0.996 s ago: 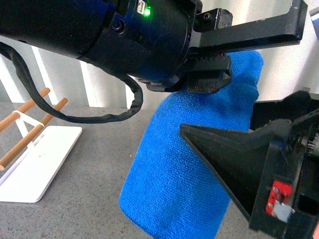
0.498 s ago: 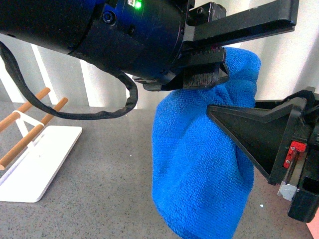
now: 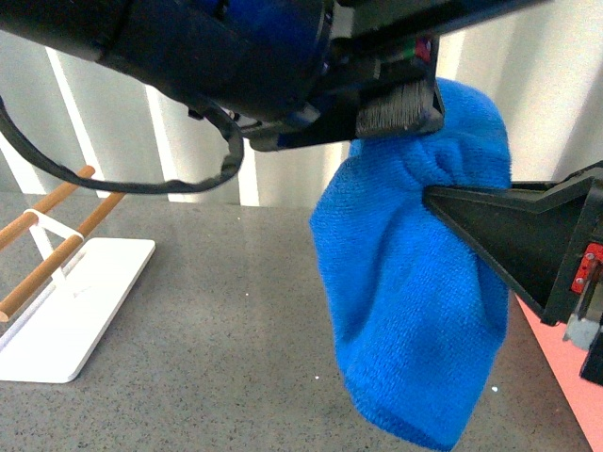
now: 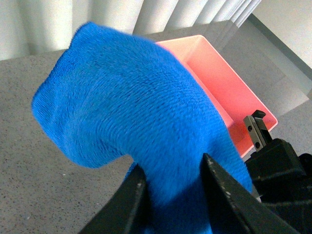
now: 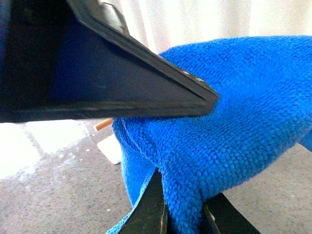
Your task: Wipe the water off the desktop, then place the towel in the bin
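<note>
Towel aloft above the desktop, in the tight pinch of both left gripper and right gripper, bin just right

Blue towel in the left hand, pink bin apparently just beyond.

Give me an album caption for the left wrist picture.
Left claw pinching the blue towel above the grey desktop, pink bin just behind.
</note>
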